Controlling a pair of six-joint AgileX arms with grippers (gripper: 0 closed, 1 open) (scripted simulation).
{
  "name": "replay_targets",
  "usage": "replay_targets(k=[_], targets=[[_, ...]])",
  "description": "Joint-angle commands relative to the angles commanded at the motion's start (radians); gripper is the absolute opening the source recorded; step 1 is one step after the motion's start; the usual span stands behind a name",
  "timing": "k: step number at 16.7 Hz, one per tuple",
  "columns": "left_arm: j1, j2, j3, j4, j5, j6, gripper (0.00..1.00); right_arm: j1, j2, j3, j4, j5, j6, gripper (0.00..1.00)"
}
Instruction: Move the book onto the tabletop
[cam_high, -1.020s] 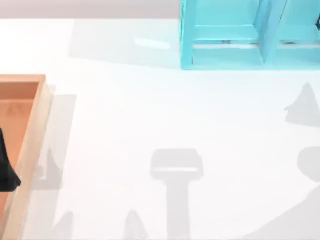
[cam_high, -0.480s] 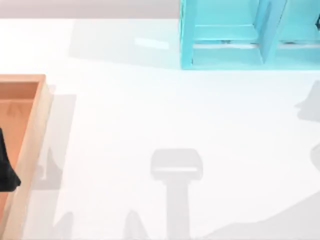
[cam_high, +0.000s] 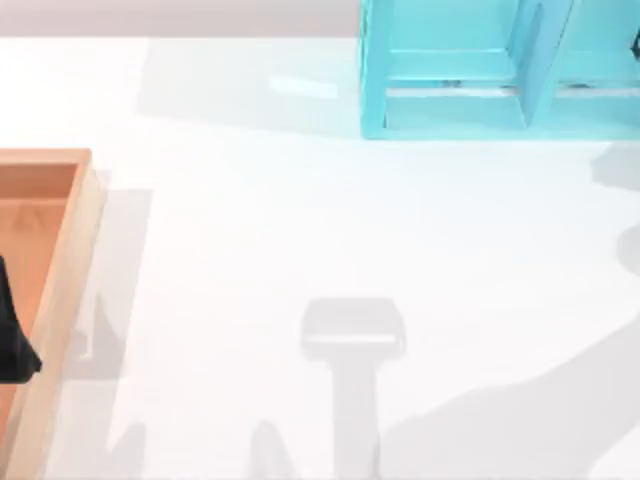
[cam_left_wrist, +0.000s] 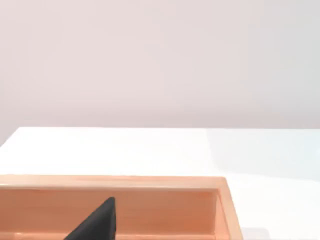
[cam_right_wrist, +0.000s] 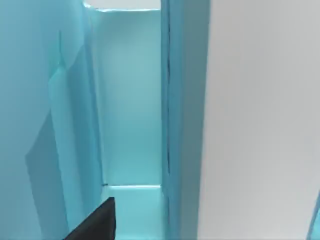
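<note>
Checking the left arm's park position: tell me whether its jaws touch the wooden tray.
Cannot tell. In the top view the left gripper overlaps the wooden tray, but from above contact and gap look alike.

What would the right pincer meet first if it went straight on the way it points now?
Probably the blue shelf: the right pincer points into an open compartment, toward its back wall. Depth is unclear.

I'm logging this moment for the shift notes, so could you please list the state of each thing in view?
turquoise shelf unit: upright at the tabletop's far edge, towards the right; book not visible in its compartments.
wooden tray: flat at the table's left edge, open-topped.
tabletop: bare in the middle, carrying only shadows.
left tool: over the tray.
right tool: close against the shelf unit.
</note>
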Motion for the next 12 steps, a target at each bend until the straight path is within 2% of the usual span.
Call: replay_targets(k=[4, 9, 12], targets=[[0.0, 0.0, 0.0, 0.0, 0.0, 0.0, 1.0, 0.024, 0.078, 0.152, -0.073, 0.025, 0.001, 1.0], [0.0, 0.0, 0.0, 0.0, 0.0, 0.0, 1.0, 0.028, 0.089, 0.17, -0.083, 0.028, 0.001, 1.0], [0.0, 0.0, 0.0, 0.0, 0.0, 0.0, 1.0, 0.028, 0.089, 0.17, -0.083, 0.028, 0.001, 0.77]])
